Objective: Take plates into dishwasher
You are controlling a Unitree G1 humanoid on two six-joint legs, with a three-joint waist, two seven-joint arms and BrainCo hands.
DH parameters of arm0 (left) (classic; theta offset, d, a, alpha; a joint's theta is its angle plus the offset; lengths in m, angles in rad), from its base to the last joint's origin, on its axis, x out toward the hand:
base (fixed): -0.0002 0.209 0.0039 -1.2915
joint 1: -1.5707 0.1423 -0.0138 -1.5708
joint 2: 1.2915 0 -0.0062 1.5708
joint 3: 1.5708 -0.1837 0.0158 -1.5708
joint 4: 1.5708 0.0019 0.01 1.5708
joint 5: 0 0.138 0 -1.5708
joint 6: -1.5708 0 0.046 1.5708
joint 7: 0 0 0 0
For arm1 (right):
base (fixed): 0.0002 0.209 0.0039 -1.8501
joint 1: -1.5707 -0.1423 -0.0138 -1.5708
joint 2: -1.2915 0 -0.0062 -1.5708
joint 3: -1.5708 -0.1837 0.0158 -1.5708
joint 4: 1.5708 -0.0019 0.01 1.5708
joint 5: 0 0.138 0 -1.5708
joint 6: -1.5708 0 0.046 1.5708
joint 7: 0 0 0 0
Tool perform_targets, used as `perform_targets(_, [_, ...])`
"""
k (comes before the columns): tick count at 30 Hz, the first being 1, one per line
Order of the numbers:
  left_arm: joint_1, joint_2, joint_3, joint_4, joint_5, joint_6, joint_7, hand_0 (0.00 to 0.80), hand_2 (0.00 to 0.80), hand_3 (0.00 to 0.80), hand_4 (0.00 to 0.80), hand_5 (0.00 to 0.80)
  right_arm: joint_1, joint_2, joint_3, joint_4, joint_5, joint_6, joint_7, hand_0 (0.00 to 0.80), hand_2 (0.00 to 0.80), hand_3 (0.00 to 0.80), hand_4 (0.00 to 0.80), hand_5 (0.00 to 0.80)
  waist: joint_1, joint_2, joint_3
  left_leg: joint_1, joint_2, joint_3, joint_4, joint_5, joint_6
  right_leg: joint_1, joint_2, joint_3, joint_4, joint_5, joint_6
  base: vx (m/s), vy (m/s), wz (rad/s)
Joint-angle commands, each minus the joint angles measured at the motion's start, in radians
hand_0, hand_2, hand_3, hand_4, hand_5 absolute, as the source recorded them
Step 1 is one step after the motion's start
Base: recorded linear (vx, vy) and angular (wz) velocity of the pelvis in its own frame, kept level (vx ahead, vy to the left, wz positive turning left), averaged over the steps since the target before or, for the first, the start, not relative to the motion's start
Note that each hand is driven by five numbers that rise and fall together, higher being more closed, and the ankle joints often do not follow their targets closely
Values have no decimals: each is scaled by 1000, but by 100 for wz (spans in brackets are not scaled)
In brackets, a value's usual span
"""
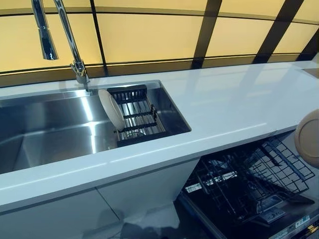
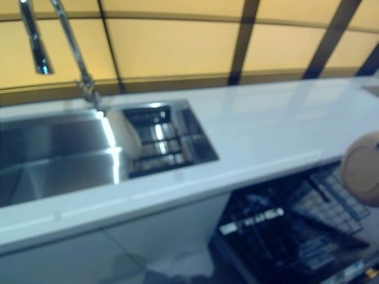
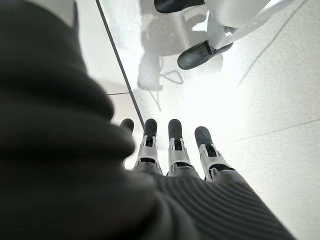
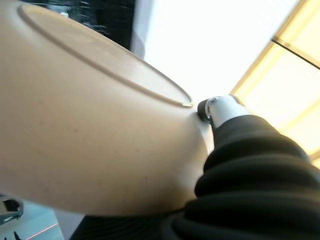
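Note:
A beige plate (image 1: 307, 138) is held at the right edge of the eye views, above the open dishwasher rack (image 1: 249, 181). In the right wrist view the plate's underside (image 4: 85, 125) fills the picture, and my right hand (image 4: 220, 112) grips its rim with a thumb tip showing. A white plate (image 1: 110, 109) stands on edge in a dark drying rack (image 1: 137, 117) inside the sink (image 1: 55, 129). My left hand (image 3: 172, 150) shows only in its wrist view, fingers straight and empty, hanging above the floor.
A white counter (image 1: 239, 99) runs between the sink and the dishwasher. A chrome tap (image 1: 72, 45) rises behind the sink. A yellow-panelled wall with dark frames stands behind the counter. White cabinet fronts (image 1: 99, 204) lie below the counter.

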Motion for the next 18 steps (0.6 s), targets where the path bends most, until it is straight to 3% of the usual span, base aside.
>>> perform_targets(1, [-18, 46, 22, 48, 44, -19, 7, 0, 0, 0, 0, 0, -18, -68, -63, 13, -125, -112, 29, 800, 800, 800, 800, 800, 18, -21, -4, 39, 33, -39, -2, -96, 0, 63, -34, -6, 4, -61, 95, -7, -31, -1])
perform_targets(6, [-28, 55, 27, 43, 47, -8, 4, 0, 0, 0, 0, 0, 40, -67, -66, -8, -210, -192, 66, 800, 800, 800, 800, 800, 15, -19, -2, 34, 36, -37, -2, -94, -2, 58, -33, -3, 4, -60, 96, -5, -13, 0])
perform_targets(13, [-25, 48, 39, 37, 45, -13, 0, 0, 0, 0, 0, 0, 113, -6, -78, -84, -312, -278, -38, 800, 800, 800, 800, 800, 15, -10, 5, 30, 33, -43, -2, -95, 2, 53, -32, 1, 4, -62, 98, 0, 0, 0])
perform_targets(18, [-29, 38, 41, 34, 36, -13, 6, 0, 0, 0, 0, 0, 150, 84, -66, -110, -343, -281, -98, 800, 800, 800, 800, 800, 19, 2, 12, 29, 33, -44, -2, -96, 4, 53, -36, -1, 4, -63, 98, 0, 0, 0])
